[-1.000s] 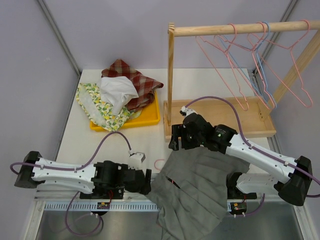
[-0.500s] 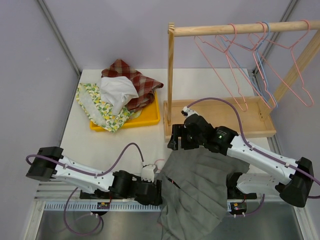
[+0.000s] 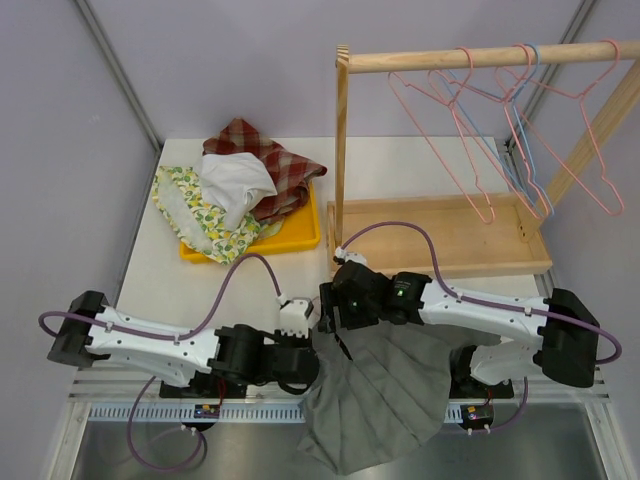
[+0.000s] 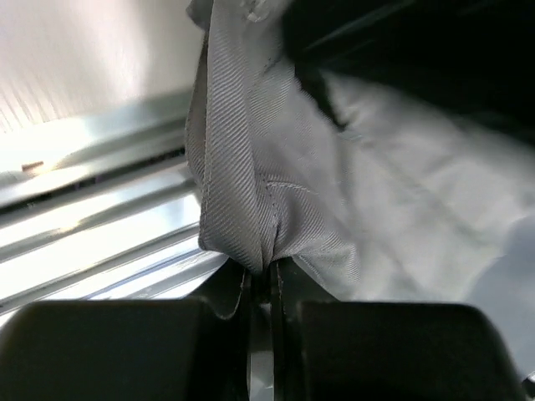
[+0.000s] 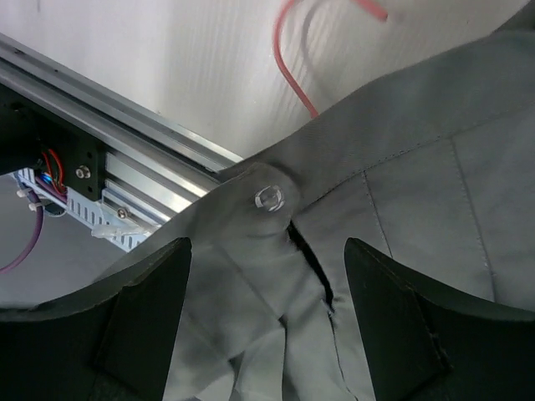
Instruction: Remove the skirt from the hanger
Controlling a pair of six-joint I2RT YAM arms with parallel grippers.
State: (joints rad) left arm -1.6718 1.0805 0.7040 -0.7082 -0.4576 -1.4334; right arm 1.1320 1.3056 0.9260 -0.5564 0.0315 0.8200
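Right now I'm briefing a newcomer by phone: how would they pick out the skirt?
Start at the white table's near edge. The skirt is the plain grey pleated cloth spilling over it; the other cloths, patterned or white, sit piled in the yellow tray farther back.

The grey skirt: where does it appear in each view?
Top external: grey skirt at bottom centre, draped over the near edge.
Left wrist: grey skirt at upper right, a fold pinched in the left hand.
Right wrist: grey skirt across centre and right, clear button showing.
Shared landmark: metal rail along the near edge.
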